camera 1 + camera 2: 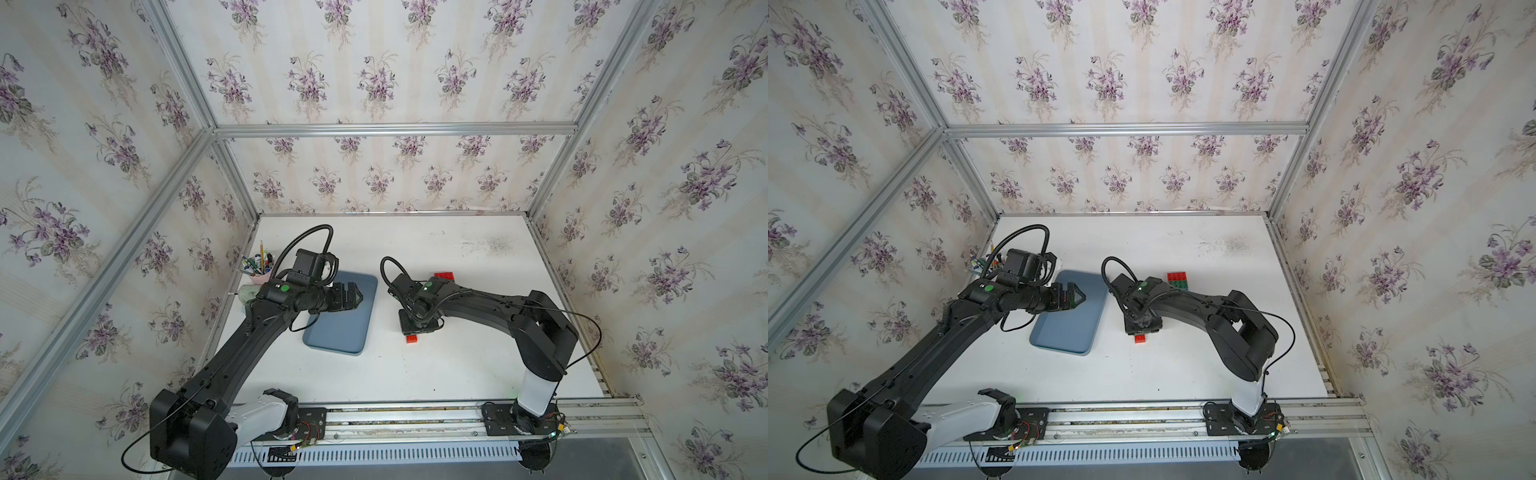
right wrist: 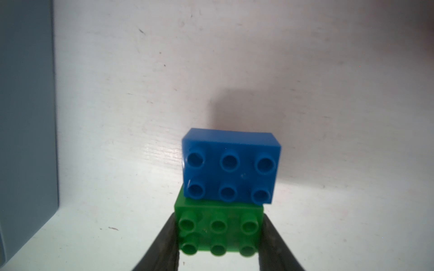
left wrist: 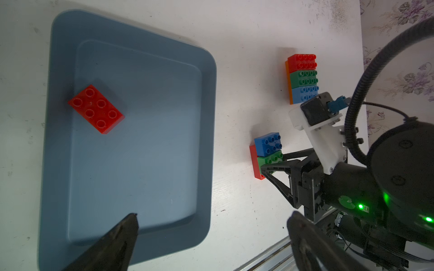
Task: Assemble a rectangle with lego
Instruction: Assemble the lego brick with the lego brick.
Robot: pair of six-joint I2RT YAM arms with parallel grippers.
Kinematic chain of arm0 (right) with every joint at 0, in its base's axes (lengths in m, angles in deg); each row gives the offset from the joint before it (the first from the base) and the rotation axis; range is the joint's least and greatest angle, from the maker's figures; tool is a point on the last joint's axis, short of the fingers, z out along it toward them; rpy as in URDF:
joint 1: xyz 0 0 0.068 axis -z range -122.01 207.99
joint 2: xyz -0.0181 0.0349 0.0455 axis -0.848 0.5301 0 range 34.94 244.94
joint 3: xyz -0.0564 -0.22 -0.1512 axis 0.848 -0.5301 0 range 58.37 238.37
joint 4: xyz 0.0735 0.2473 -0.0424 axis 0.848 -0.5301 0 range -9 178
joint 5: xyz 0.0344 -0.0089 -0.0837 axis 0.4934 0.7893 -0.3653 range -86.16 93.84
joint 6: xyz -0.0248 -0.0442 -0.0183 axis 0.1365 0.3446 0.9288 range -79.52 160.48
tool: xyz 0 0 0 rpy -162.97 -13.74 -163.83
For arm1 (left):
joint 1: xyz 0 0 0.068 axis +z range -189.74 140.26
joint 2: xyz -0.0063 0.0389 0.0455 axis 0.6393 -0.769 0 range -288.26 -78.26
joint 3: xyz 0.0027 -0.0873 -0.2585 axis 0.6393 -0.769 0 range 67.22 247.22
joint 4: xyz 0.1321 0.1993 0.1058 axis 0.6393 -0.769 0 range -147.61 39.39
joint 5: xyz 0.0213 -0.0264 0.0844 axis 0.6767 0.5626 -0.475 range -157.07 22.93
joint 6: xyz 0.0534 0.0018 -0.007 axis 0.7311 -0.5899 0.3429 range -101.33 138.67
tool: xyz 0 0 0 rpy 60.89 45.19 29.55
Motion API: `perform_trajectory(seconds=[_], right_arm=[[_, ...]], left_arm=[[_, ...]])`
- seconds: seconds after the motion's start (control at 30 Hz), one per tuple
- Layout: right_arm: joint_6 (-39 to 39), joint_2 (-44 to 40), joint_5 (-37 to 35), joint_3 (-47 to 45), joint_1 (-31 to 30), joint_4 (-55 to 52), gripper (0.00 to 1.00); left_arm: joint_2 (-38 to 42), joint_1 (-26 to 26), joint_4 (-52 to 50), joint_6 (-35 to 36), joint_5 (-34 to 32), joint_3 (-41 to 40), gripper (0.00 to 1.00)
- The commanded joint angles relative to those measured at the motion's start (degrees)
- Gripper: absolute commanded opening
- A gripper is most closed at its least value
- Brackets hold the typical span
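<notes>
One red brick (image 3: 96, 109) lies in the tray (image 3: 131, 30) below the wide-open left gripper (image 1: 353, 296), likely next to fetch, while at the tray's three o'clock the right gripper (image 3: 273, 164) clamps the part-built stack's (image 3: 266, 146) green brick (image 2: 218, 234).

One brick (image 3: 96, 109) in tray (image 3: 209, 93)

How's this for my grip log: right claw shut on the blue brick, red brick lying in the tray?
No: the right wrist view shows the right claw shut on the green brick, not the blue brick; red brick lying in the tray.
</notes>
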Motion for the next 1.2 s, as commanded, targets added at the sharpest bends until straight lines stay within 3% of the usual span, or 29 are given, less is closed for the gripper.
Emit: perform_trajectory(seconds=[0.0, 1.17], right_arm=[[0.11, 0.32, -1.67, 0.23, 0.09, -0.92, 0.38], [1.53, 3.37, -3.95, 0.59, 0.45, -4.08, 0.38]], left_arm=[[-0.19, 0.03, -0.51, 0.74, -0.27, 0.29, 1.0], [-0.18, 0.03, -0.5, 0.69, -0.3, 0.3, 1.0]])
